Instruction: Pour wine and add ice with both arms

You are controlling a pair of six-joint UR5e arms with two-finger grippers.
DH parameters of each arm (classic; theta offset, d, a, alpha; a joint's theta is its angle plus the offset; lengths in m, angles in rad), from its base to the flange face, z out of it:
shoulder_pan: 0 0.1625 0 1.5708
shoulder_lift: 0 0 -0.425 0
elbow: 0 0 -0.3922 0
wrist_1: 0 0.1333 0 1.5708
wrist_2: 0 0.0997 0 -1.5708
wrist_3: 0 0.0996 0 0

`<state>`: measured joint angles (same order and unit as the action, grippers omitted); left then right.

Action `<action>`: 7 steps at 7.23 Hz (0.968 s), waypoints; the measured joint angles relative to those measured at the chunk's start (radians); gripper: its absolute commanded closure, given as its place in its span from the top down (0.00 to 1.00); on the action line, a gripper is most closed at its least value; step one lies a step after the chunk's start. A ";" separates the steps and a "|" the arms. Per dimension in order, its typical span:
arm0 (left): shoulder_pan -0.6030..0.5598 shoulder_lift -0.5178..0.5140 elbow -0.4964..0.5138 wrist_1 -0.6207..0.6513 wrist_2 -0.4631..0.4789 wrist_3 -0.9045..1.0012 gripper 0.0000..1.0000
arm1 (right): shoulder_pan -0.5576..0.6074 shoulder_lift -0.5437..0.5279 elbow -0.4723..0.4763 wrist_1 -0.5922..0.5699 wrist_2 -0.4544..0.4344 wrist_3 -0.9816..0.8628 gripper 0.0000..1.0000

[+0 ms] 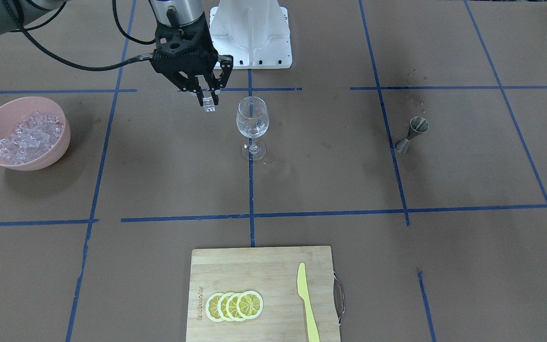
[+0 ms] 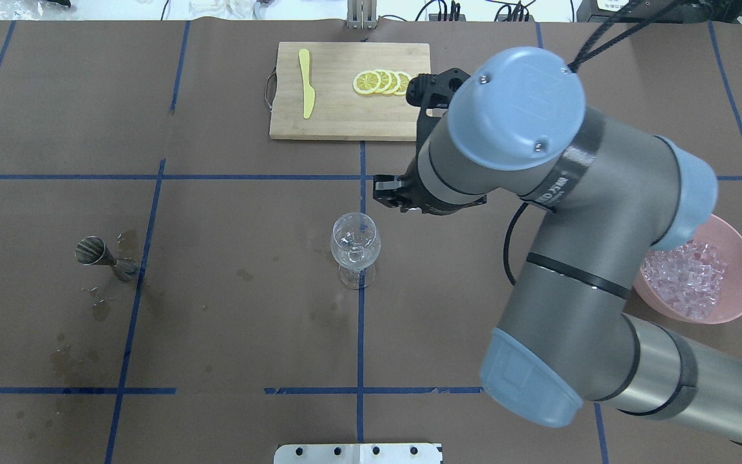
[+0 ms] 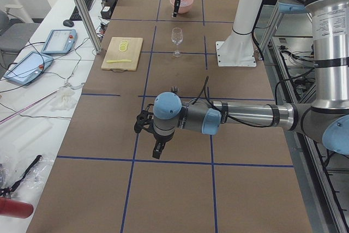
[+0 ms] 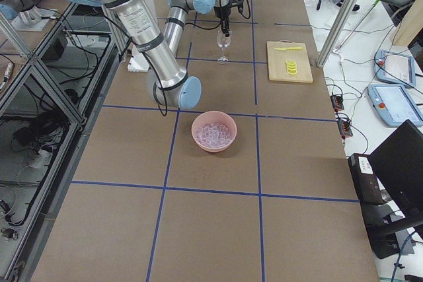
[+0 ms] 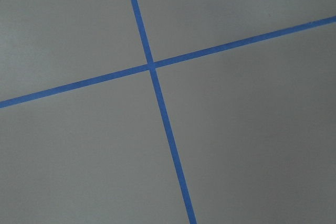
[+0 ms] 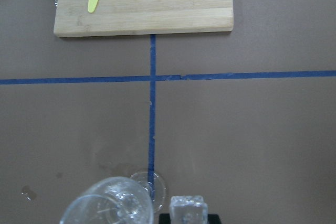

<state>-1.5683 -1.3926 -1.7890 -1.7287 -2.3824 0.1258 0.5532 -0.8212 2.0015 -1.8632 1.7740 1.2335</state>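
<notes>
Here, in the front-facing view, a pink bowl (image 1: pixel 55 154) at far left holds the ice (image 1: pixel 29 137). Next, the right claw (image 1: pixel 205 97) hangs above the counter (image 1: pixel 159 180), clenched on one ice cube (image 1: pixel 209 105), near the rim of the stemmed glass (image 1: pixel 252 123). The overhead view hides that grip behind the arm. Far right stands a jigger (image 1: pixel 412 134). The left claw (image 3: pixel 157 151) shows only in the left side view, empty, and I cannot tell whether it is open or closed.

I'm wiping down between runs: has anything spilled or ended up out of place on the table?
Yes: dark, wet-looking blotches stain the brown paper around the jigger, and fainter marks lie near the wine glass. Nothing looks tipped over.
</notes>
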 measured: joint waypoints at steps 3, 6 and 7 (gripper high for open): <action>0.001 0.000 0.003 0.000 0.000 0.000 1.00 | -0.060 0.090 -0.087 -0.009 -0.065 0.037 0.00; 0.001 0.000 0.013 -0.002 -0.001 0.000 1.00 | -0.089 0.091 -0.094 -0.016 -0.071 0.040 0.16; 0.001 0.000 0.015 -0.003 -0.001 0.000 1.00 | -0.095 0.094 -0.094 -0.016 -0.071 0.040 0.62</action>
<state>-1.5670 -1.3929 -1.7740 -1.7313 -2.3838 0.1258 0.4578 -0.7268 1.9072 -1.8787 1.7028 1.2739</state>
